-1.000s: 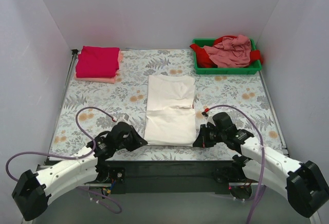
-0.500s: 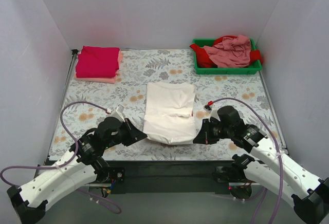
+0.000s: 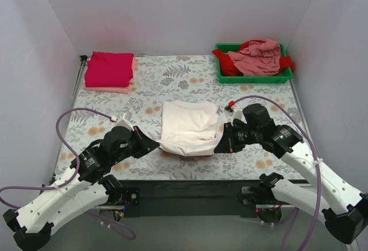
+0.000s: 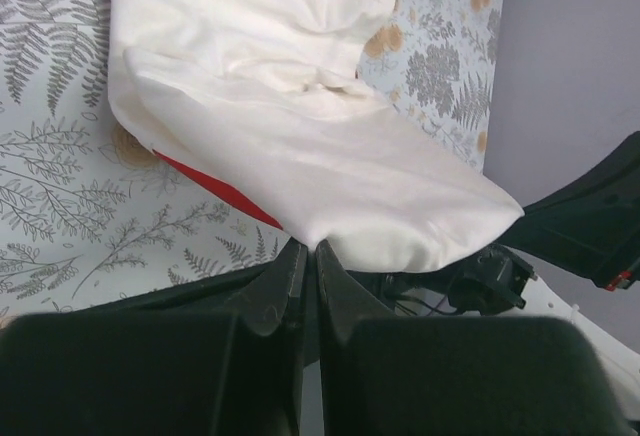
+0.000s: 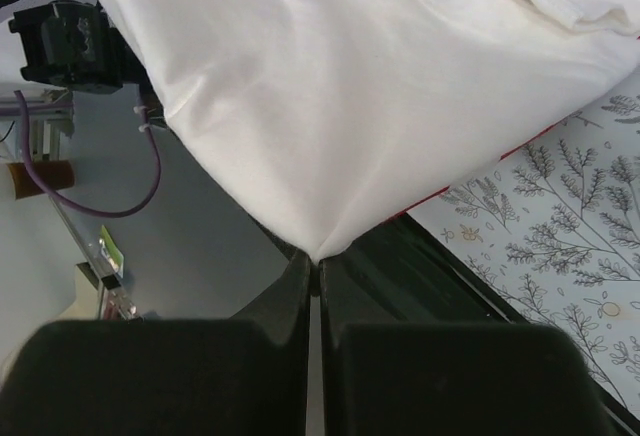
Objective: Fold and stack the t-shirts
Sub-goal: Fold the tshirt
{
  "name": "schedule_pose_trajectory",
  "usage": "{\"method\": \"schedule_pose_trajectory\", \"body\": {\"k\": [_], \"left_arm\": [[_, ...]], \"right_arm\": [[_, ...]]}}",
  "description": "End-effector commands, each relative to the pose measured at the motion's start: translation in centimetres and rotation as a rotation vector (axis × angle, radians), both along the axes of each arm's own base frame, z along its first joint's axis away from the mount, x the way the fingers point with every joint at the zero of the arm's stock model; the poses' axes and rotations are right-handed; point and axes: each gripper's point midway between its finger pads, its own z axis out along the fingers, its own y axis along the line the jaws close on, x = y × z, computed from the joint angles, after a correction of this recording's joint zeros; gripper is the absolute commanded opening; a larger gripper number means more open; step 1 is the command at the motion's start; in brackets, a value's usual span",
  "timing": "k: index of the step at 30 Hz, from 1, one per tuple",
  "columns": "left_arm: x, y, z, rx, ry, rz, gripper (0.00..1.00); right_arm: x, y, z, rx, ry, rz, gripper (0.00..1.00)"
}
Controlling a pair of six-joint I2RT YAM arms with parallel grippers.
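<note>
A white t-shirt (image 3: 188,125) lies partly folded in the middle of the floral table cover, its near end lifted off the table. My left gripper (image 3: 156,144) is shut on its near left corner (image 4: 310,238). My right gripper (image 3: 218,146) is shut on its near right corner (image 5: 315,254). A strip of red print (image 4: 215,184) shows under the lifted cloth. A folded crimson t-shirt (image 3: 109,68) sits on a folded pale pink one (image 3: 109,88) at the back left. A dusty pink t-shirt (image 3: 260,57) and a red one (image 3: 227,62) lie crumpled in the tray.
A green plastic tray (image 3: 253,78) stands at the back right. White walls close in the table on three sides. The floral cover (image 3: 103,118) shows between the stack and the white shirt. The black front edge (image 3: 190,173) runs below the lifted cloth.
Both grippers have risen and moved away from me with the white shirt's near corners. The near end now is held up over the near edge of the shirt, which looks shorter.
</note>
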Motion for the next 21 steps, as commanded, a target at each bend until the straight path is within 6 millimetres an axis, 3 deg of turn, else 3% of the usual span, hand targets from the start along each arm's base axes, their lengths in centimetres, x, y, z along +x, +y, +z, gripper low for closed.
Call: {"method": "schedule_pose_trajectory", "body": {"k": [1,5,10,13,21], "left_arm": [[1.9,1.1,1.2,0.031,-0.055,0.101,0.00],[3.9,0.4,1.3,0.035,-0.091,0.153,0.00],[7.1,1.5,1.9,0.080,-0.138,0.317,0.00],[8.5,1.2,3.4,0.090,-0.187,0.343,0.00],[12.2,0.2,3.6,0.200,-0.217,0.398,0.00]], "right_arm": [[2.2,0.1,2.0,-0.005,-0.091,-0.024,0.01],[4.7,-0.2,1.8,-0.048,-0.128,-0.084,0.01],[7.9,-0.4,2.6,-0.048,-0.194,-0.142,0.01],[9.5,-0.5,2.7,-0.046,-0.222,-0.177,0.01],[13.4,-0.2,3.1,-0.023,-0.254,-0.217,0.01]]}}
